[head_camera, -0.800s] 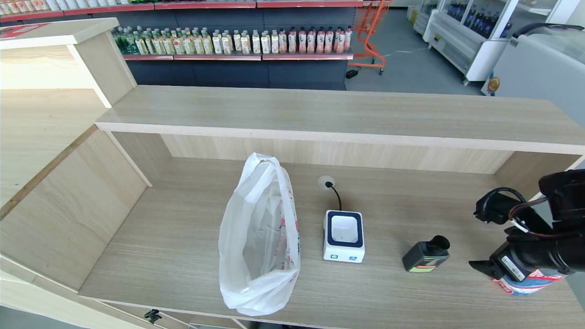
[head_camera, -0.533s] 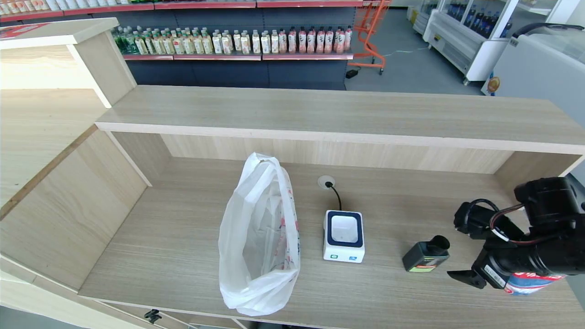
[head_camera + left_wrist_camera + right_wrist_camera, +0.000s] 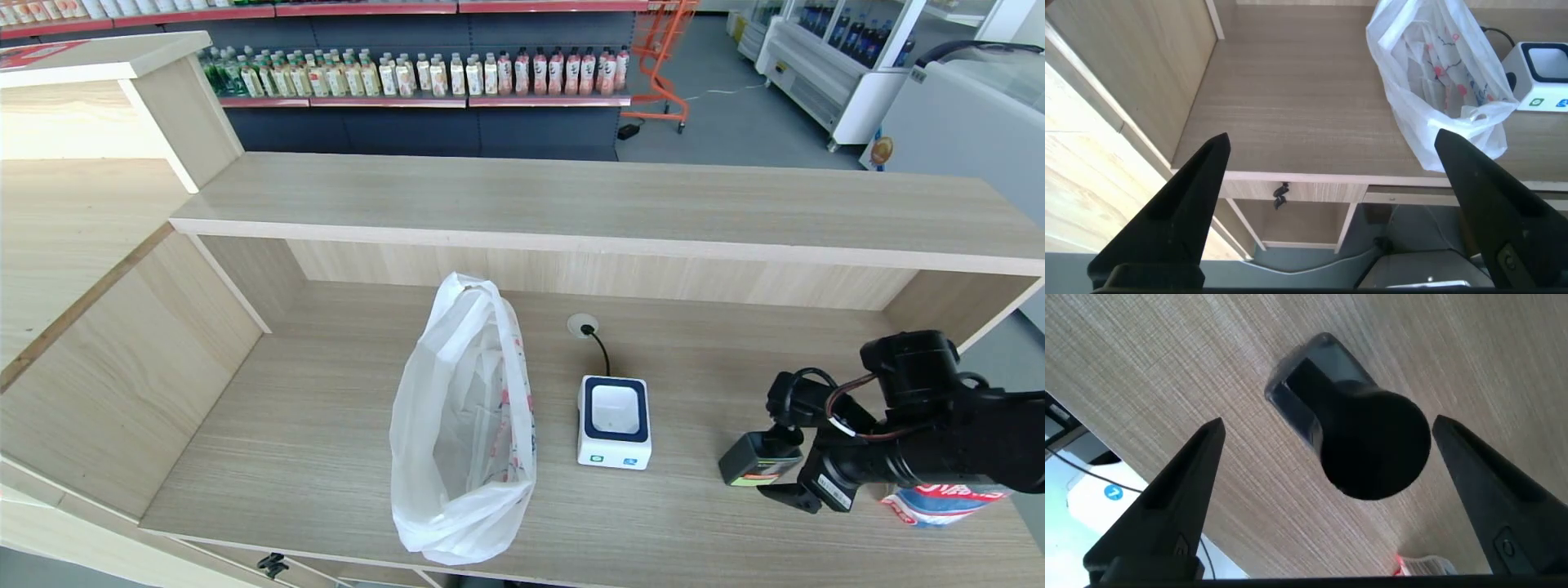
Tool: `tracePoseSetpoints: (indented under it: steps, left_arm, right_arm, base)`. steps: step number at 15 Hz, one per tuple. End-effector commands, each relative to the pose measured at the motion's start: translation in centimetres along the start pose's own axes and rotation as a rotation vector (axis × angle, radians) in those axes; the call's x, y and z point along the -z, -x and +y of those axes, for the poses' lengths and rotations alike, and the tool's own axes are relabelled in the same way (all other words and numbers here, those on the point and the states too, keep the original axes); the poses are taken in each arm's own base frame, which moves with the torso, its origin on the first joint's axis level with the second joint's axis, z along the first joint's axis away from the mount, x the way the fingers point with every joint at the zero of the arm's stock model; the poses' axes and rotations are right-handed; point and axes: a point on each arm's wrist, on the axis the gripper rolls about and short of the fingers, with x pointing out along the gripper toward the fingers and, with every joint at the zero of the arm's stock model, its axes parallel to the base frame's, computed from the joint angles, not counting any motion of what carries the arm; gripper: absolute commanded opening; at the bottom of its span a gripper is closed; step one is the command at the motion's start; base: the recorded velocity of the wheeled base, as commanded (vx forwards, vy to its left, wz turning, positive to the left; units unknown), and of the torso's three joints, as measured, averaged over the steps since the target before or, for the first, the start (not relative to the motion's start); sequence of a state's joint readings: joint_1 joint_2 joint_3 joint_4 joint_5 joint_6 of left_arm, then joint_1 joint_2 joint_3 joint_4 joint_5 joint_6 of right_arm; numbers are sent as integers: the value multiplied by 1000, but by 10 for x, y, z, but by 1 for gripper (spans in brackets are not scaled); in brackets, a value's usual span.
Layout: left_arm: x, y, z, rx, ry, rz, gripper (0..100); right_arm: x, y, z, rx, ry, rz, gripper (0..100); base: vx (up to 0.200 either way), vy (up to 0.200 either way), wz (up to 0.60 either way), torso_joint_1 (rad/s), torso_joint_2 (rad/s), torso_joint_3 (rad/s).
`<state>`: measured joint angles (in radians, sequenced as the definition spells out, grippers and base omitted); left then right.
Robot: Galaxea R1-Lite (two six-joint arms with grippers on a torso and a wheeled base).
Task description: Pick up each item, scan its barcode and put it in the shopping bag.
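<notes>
A small dark bottle (image 3: 753, 462) with a black cap lies on the counter, right of the white barcode scanner (image 3: 614, 421). My right gripper (image 3: 780, 483) hangs open just over it. In the right wrist view the black cap (image 3: 1376, 445) sits between the spread fingers (image 3: 1167, 514), which do not touch it. A red, white and blue packet (image 3: 939, 502) lies at the far right, partly under the arm. The white shopping bag (image 3: 461, 425) stands open left of the scanner. My left gripper (image 3: 1331, 212) is open and holds nothing, off the counter's front edge near the bag (image 3: 1445, 82).
The scanner's black cable (image 3: 600, 347) runs to a hole in the counter. A raised wooden ledge (image 3: 604, 204) borders the back, with side walls at left and right. Bare counter lies left of the bag and between scanner and bottle.
My right arm has swung left from above the packet to above the dark bottle, uncovering more of the packet. Its fingers stay open. Bag, scanner and bottle have not moved.
</notes>
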<state>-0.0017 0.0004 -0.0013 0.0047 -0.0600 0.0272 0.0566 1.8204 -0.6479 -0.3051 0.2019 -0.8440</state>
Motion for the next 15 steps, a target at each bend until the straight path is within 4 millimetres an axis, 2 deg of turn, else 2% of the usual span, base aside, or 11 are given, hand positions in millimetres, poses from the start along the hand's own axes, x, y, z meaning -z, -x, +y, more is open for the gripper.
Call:
tracePoseSetpoints:
  steps: [1,4,9,10,12,15]
  left_arm:
    - [0,0,0,0,0,1,100]
    - [0,0,0,0,0,1,100]
    - [0,0,0,0,0,-1,100]
    - [0,0,0,0,0,-1,100]
    - [0,0,0,0,0,1,100]
    - [0,0,0,0,0,-1,100]
  right_arm:
    - [0,-11,5,-35,10,9,100]
    - [-3,-25,6,-21,31,-20,100]
    - [-6,-35,9,-30,43,-30,100]
    - [-8,-36,9,-23,51,-42,0]
    - [-13,-41,10,-24,62,-57,0]
    - [-18,-33,11,-12,72,-78,0]
  base:
    - [0,0,0,0,0,0]
    - [0,0,0,0,0,0]
    - [0,0,0,0,0,0]
    - [0,0,0,0,0,0]
    - [0,0,0,0,0,0]
    - [0,0,0,0,0,0]
